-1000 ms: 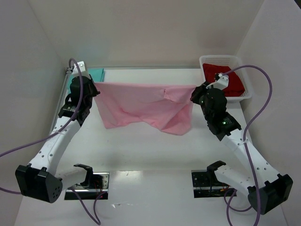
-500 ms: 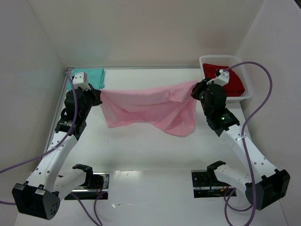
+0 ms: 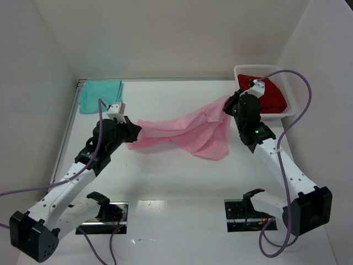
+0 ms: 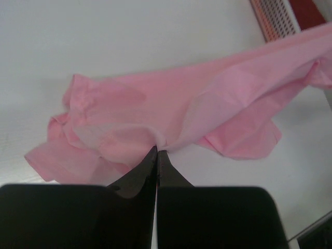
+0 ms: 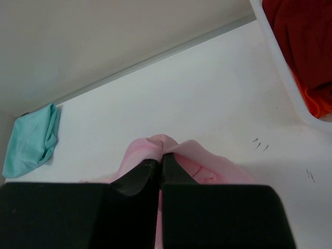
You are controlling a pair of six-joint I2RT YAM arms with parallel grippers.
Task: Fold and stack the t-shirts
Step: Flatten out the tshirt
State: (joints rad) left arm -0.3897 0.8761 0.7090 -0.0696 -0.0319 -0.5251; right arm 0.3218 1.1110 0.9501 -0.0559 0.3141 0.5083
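The pink t-shirt (image 3: 187, 128) hangs stretched between both grippers above the table's middle, sagging toward the right. My left gripper (image 3: 134, 131) is shut on its left end; in the left wrist view the pink t-shirt (image 4: 171, 114) bunches at the left gripper (image 4: 157, 151). My right gripper (image 3: 228, 104) is shut on the right end, and the pink t-shirt (image 5: 155, 144) folds over the right gripper (image 5: 161, 157). A teal t-shirt (image 3: 100, 95) lies folded at the back left. A red t-shirt (image 3: 270, 93) sits in the basket.
A white mesh basket (image 3: 291, 107) stands at the back right corner, right behind my right gripper. Walls close in the table on the left, back and right. Two dark openings (image 3: 103, 214) lie near the arm bases.
My left gripper has swung from the back left toward the table's middle and nearer, carrying the pink shirt's left end. The shirt has gone from spread wide to bunched. The right gripper barely moved.
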